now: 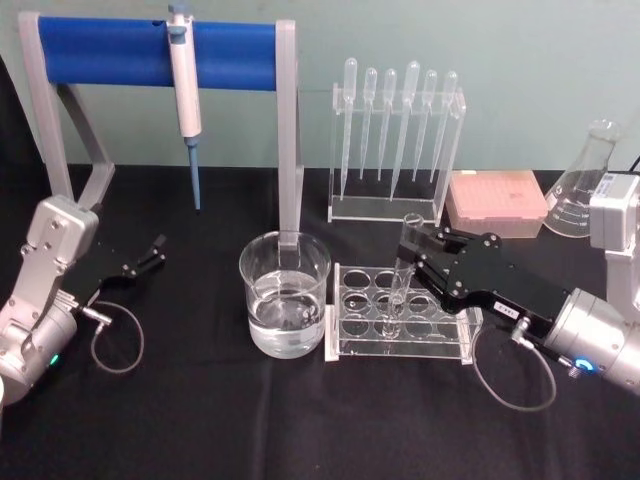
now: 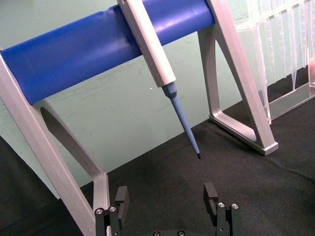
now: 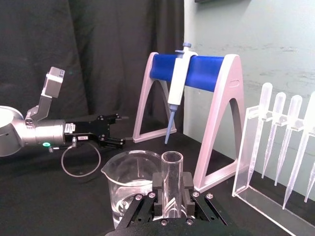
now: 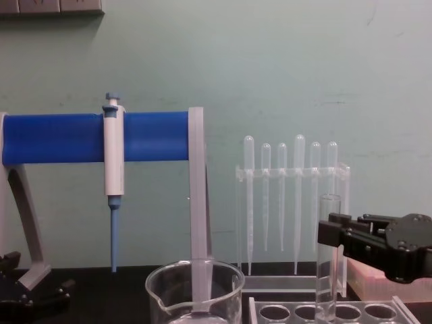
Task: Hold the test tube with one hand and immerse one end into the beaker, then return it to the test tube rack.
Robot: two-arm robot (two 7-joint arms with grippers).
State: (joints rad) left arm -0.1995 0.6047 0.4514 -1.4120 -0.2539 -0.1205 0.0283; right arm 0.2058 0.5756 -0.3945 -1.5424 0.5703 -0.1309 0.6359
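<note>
The test tube (image 1: 402,275) stands upright in the clear rack (image 1: 452,345) to the right of the beaker (image 1: 285,296), its round end down in a rack hole. My right gripper (image 1: 409,247) reaches in from the right and is shut on the test tube's upper part. In the right wrist view the tube (image 3: 172,183) sits between the fingers (image 3: 188,189), with the beaker (image 3: 129,188) just behind. The chest view shows the tube (image 4: 328,251) held by the right gripper (image 4: 330,233). The beaker holds some clear liquid. My left gripper (image 1: 155,250) rests open at the far left.
A blue pipette stand (image 1: 150,50) with a hanging pipette (image 1: 185,95) rises behind the beaker. Several plastic droppers hang in a clear holder (image 1: 395,135) at the back. A pink tip box (image 1: 495,200) and a glass flask (image 1: 585,180) sit back right.
</note>
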